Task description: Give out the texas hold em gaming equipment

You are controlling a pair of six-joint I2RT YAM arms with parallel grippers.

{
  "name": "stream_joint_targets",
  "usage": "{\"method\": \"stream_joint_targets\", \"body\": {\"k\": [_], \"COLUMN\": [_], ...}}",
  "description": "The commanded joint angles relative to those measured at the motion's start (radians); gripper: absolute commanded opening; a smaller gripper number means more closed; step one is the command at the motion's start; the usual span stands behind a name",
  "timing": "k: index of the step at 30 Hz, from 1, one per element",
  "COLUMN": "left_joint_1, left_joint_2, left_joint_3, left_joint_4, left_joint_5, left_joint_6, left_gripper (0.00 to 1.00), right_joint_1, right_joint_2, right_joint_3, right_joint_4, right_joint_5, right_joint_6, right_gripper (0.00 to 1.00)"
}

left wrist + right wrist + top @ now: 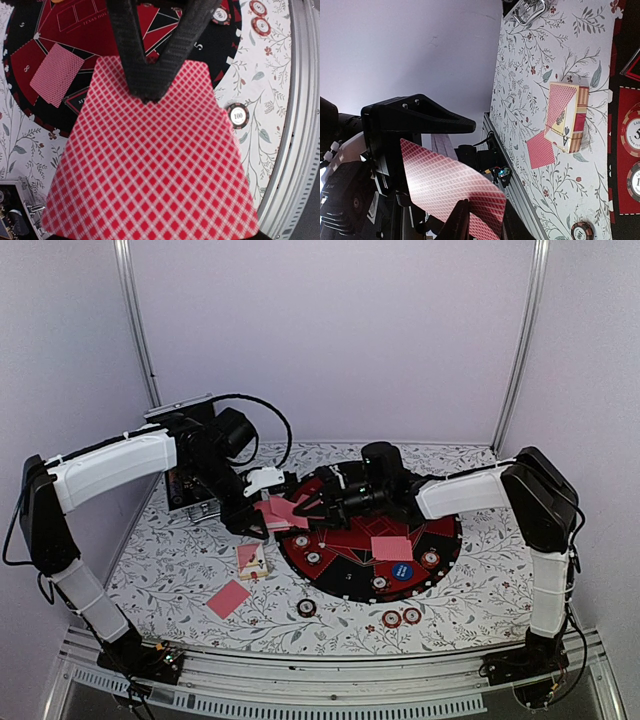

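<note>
My left gripper (146, 92) is clamped on a card (150, 165); my right gripper (312, 504) is at its edge (can't tell its gap). Both tugging could bend or drop it.

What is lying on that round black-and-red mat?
A pink-backed playing card, a blue button disc and several red-and-white poker chips lie on the mat. The right arm covers its far part, hiding anything there.

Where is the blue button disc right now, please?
Top view: the blue button disc lies on the round mat, right of centre, just on the near side of a face-down pink card.
</note>
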Motion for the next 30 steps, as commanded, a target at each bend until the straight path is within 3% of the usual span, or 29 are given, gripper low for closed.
{"method": "stream_joint_targets", "body": {"k": [1,11,20,27,30], "left_joint_1": [0.003,0.003,0.003,0.003,0.003], "left_joint_2": [-0.023,-0.021,-0.022,-0.022,-0.022], "left_joint_3": [0.003,0.001,0.001,-0.001,-0.001], "left_joint_4": [0.038,0.036,0.031,0.029,0.029], "left_joint_5": [0.027,0.028,0.026,0.023,0.023], "left_joint_6": [0.014,0.013,0.012,0.01,0.01], "left_gripper": [0.0,0.0,0.0,0.0,0.0], "right_joint_1": [-0.007,-0.05,-0.126,-0.218,-0.242], "right_joint_2": [-0.041,-0.101,-0.194,-0.241,-0.247], "right_joint_3": [-0.015,-0.051,-0.073,0.005,0.094], "right_joint_4": [-0.07,-0.121,-0.281,-0.568,-0.745], "right_joint_5": [0.004,0.004,0.032,0.115,0.259], "right_joint_6": [-0.042,-0.076,-0.184,-0.355,-0.466], "right_gripper": [0.22,0.17,0.12,0.05,0.03]}}
